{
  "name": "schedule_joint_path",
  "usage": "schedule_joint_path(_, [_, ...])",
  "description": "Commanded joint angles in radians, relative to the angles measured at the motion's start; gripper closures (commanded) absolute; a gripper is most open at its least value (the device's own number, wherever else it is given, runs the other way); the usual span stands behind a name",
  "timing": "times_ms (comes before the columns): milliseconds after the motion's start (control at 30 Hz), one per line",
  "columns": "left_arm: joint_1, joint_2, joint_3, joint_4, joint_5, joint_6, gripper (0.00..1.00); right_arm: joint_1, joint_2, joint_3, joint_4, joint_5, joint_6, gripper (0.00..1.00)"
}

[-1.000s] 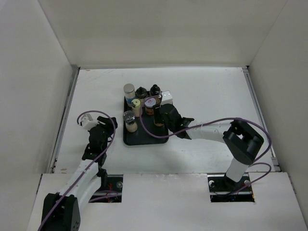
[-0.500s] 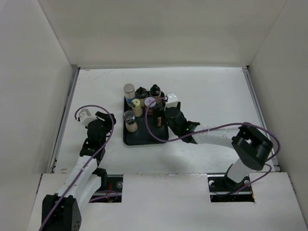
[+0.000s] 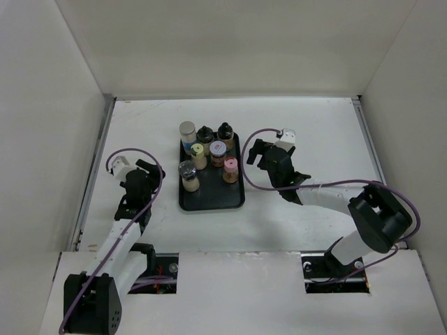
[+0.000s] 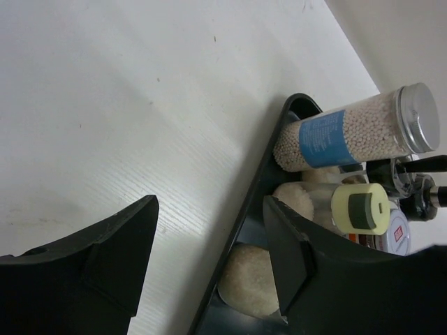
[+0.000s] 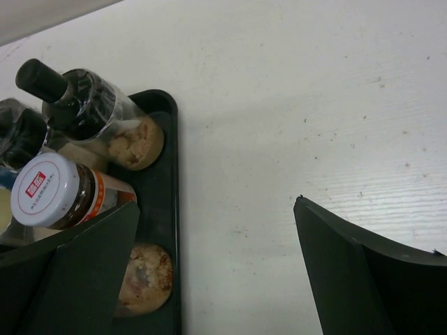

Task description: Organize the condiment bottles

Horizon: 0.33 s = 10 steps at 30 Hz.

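Note:
Seven condiment bottles stand on the black tray [image 3: 209, 199]. The blue-labelled one [image 3: 187, 132] and two black-capped ones [image 3: 204, 132] [image 3: 225, 131] form the back row. A cream-capped one [image 3: 198, 152] and a white-capped one [image 3: 218, 150] stand in front of them. The pink-capped one [image 3: 230, 167] and a grey-capped one [image 3: 187, 172] stand nearest. My left gripper [image 3: 150, 174] is open, left of the tray, holding nothing. My right gripper [image 3: 257, 155] is open just right of the tray, also holding nothing. The left wrist view shows the blue-labelled bottle [image 4: 349, 132] past the left gripper [image 4: 211, 209]. In the right wrist view, the right gripper [image 5: 218, 206] spans bare table beside the tray rim [image 5: 171, 209].
White walls enclose the table on the left, back and right. A purple cable loops over each arm. The tray's front strip [image 3: 213, 202] holds no bottles.
My right gripper opened, left the pink-capped bottle standing on the tray and drew back to the right. My left gripper opened wider and shifted slightly left.

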<state>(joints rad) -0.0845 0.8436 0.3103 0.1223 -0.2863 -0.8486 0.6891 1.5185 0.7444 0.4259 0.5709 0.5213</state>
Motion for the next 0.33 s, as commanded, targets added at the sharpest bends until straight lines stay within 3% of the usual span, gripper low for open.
schedule_joint_path(0, [0.012, -0.038, -0.004, 0.043, -0.025, 0.000, 0.41, 0.008, -0.003, 0.004, 0.040, 0.006, 0.032, 0.00])
schedule_joint_path(300, [0.006, -0.034, 0.015, 0.034, -0.017, 0.023, 0.40, 0.011, 0.014, 0.030, 0.008, -0.009, 0.016, 0.00])
